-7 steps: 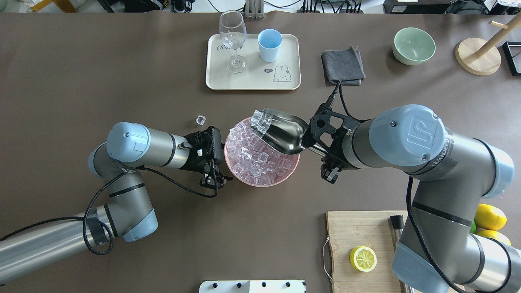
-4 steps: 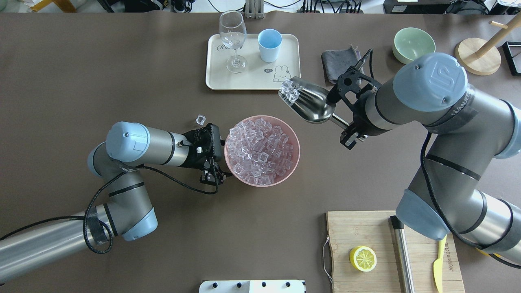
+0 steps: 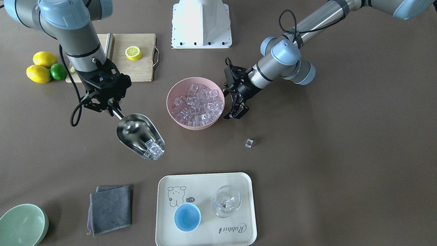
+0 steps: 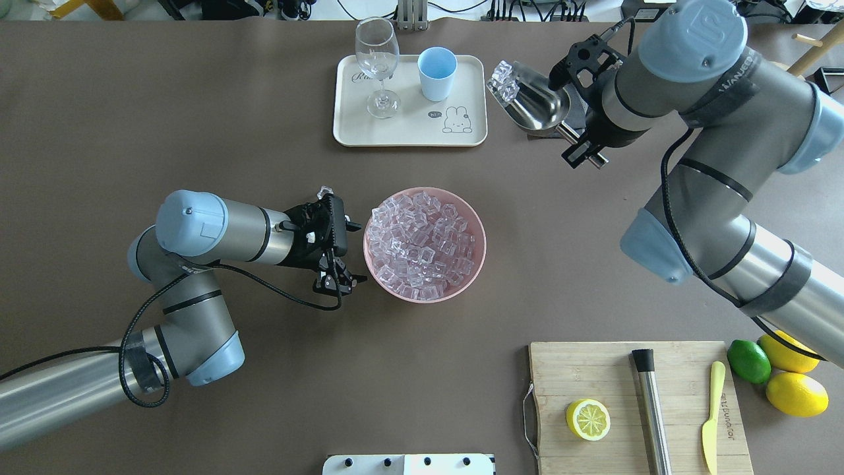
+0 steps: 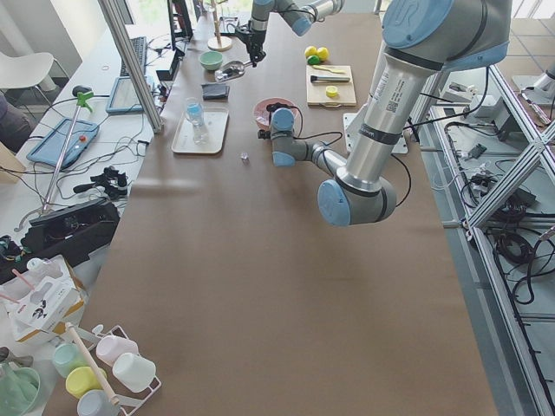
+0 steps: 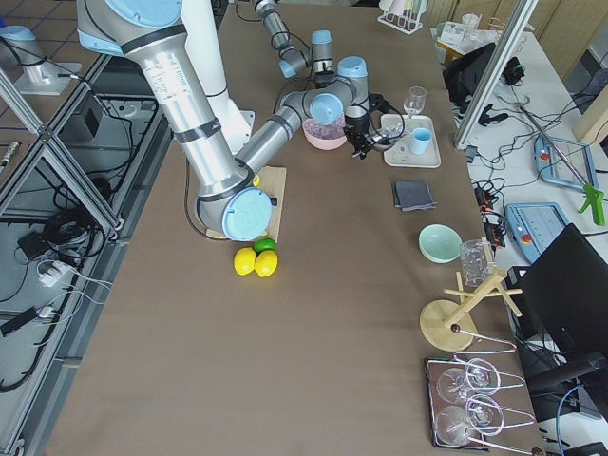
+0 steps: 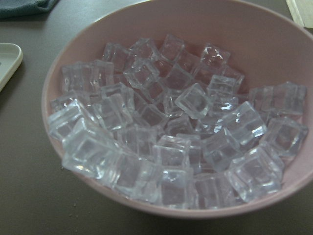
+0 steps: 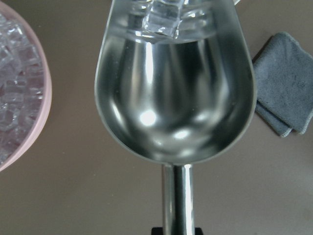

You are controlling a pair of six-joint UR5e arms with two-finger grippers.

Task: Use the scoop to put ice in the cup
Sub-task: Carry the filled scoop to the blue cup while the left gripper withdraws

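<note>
Overhead exterior: you see the right gripper (image 4: 580,146) clenched on the scoop (image 4: 537,105) handle, upper right of centre, just right of the tray (image 4: 402,134). Some ice (image 4: 504,82) sits at its lip, facing the cup (image 4: 436,72) on the tray, apart. Left gripper (image 4: 353,254) is spread, grasping nothing, beside the bowl (image 4: 478,264) of ice. Loose cube (image 3: 249,143) lies nearby.

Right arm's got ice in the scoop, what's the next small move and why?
Probably carry the scoop level toward the cup until its lip is above the cup; the ice sits at the lip, and the scoop is short of the cup, so tipping now would likely spill.
</note>
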